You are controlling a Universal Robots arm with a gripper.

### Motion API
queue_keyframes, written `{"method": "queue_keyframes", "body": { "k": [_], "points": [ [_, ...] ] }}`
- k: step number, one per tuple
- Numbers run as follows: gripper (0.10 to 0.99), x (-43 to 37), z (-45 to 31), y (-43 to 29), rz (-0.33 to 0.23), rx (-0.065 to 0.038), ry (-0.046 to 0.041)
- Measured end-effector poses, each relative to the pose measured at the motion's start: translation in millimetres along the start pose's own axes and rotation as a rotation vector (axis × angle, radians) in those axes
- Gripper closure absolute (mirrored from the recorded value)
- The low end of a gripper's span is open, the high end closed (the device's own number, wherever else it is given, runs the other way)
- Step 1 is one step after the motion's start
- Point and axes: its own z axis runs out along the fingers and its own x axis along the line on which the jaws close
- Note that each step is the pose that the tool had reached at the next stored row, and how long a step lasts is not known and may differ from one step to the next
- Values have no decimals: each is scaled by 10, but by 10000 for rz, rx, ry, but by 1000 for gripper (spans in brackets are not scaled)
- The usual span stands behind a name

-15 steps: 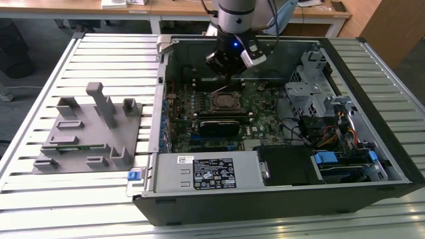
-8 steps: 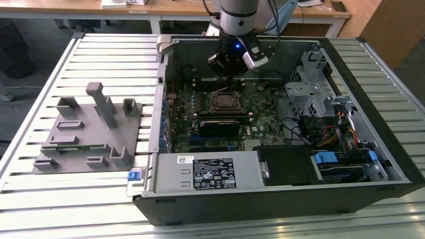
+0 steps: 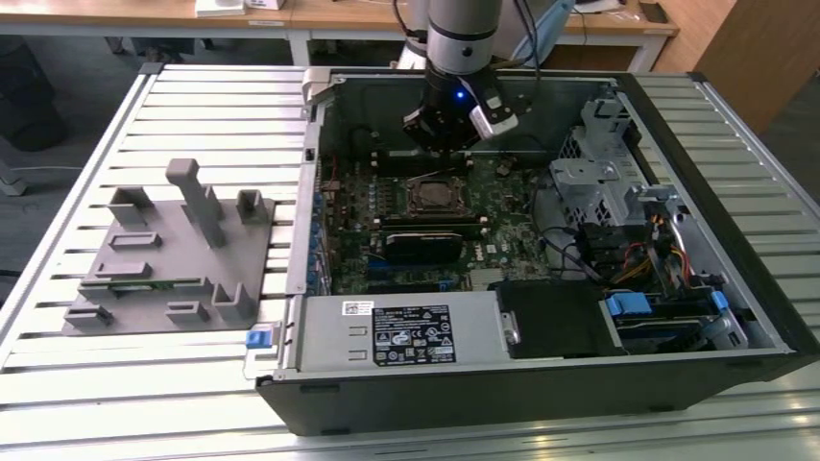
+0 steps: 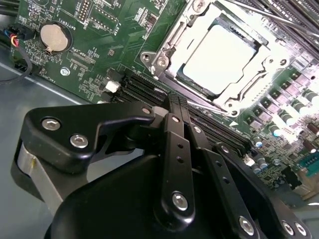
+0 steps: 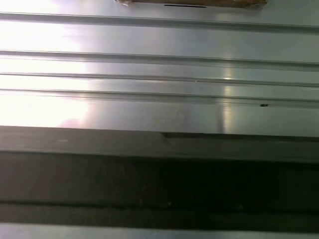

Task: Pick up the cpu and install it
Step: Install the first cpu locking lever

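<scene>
The cpu (image 4: 219, 57) is a pale, shiny square lying flat inside the metal socket frame (image 4: 164, 47) on the green motherboard (image 4: 99, 45). In the exterior view the cpu (image 3: 429, 196) lies in the socket in the middle of the open computer case (image 3: 539, 384). My gripper (image 3: 444, 144) hangs inside the case just behind the socket, a little above the board. In the second wrist view its two black fingers (image 4: 175, 114) lie pressed together with nothing between them, their tips (image 4: 177, 102) beside the socket's edge, apart from the cpu.
A grey fixture plate (image 3: 167, 254) with upright blocks lies on the ribbed table (image 5: 159, 64) at the exterior view's left. Around the socket stand the case walls, a power supply (image 3: 397, 331), a metal drive cage (image 3: 602, 182), cables (image 3: 640, 254) and a coin battery (image 4: 53, 37).
</scene>
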Motion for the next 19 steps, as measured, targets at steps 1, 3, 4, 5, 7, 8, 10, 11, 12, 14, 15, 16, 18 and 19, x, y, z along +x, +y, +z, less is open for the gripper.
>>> {"method": "queue_keyframes", "body": {
  "k": [1, 3, 4, 5, 7, 8, 10, 11, 12, 14, 15, 16, 18, 19],
  "points": [
    [965, -4, 11, 0, 0, 6, 10],
    [965, -14, 35, 0, 1, 20, 33],
    [965, -18, 46, 0, 1, 28, 44],
    [965, -21, 55, 0, 2, 35, 57],
    [965, -24, 73, 0, 3, 47, 78],
    [965, -25, 81, 0, 3, 55, 88],
    [965, -27, 97, -1, 5, 75, 103],
    [965, -29, 104, -1, 4, 88, 111],
    [965, -30, 111, -1, 5, 101, 117],
    [965, -33, 116, -2, 4, 133, 123],
    [965, -33, 116, -2, 5, 146, 125],
    [965, -34, 116, -2, 5, 160, 125],
    [965, -35, 114, -2, 3, 177, 127],
    [965, -35, 112, -1, 3, 185, 127]
  ]
}}
